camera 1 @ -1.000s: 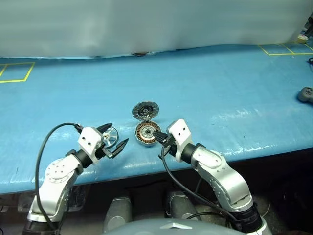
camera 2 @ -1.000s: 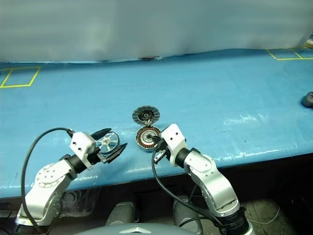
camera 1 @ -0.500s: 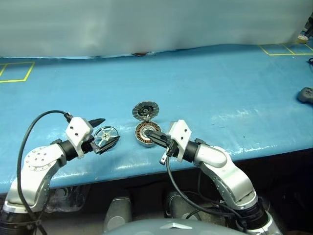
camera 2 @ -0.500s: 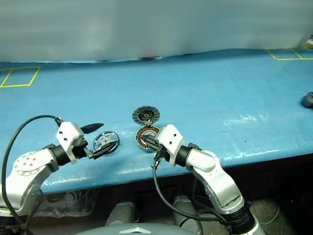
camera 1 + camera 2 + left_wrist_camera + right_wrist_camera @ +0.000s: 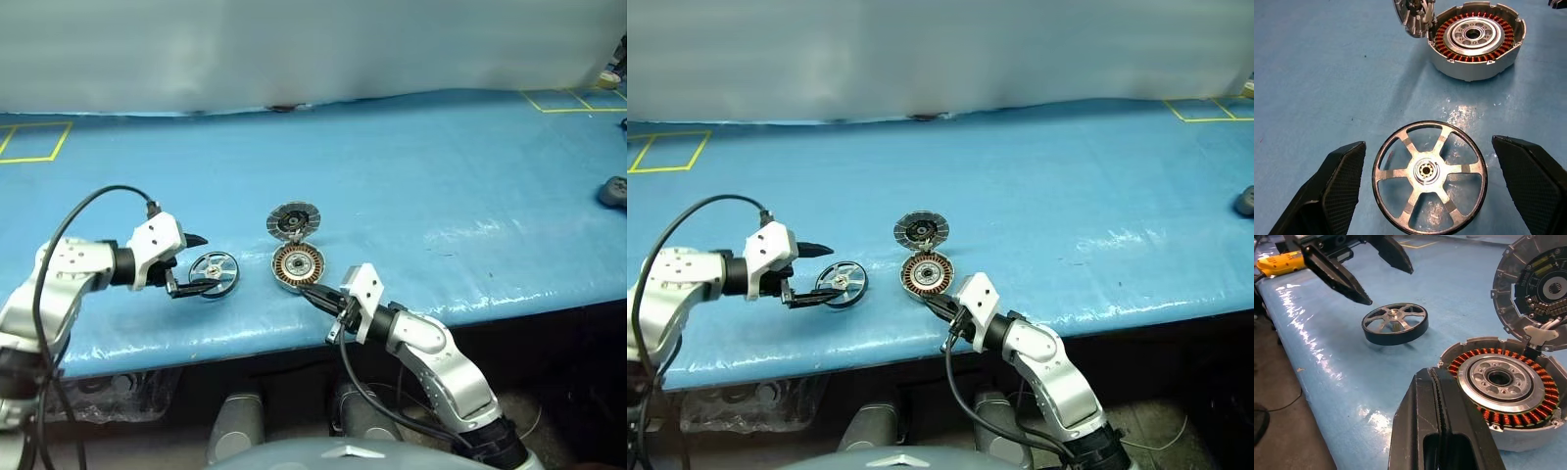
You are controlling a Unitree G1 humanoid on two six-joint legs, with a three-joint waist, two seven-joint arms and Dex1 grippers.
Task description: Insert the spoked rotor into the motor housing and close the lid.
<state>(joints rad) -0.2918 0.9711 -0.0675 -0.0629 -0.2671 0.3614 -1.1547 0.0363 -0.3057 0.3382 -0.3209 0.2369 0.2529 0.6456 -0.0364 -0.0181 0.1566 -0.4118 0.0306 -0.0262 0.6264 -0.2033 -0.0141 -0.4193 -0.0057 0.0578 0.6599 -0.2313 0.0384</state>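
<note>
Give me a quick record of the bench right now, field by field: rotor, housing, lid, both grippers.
rotor: spoked rotor flat on the blue table, untouched
housing: motor housing open, copper windings showing, no rotor inside
lid: lid tilted up behind the housing
left gripper: left gripper open, fingers either side of the rotor
right gripper: right gripper shut, just in front of the housing

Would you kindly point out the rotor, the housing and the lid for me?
rotor (image 5: 1429,171), left wrist view, on its central hub.
housing (image 5: 1475,35), left wrist view, on the inner silver ring.
lid (image 5: 1542,281), right wrist view, on its inner face.
</note>
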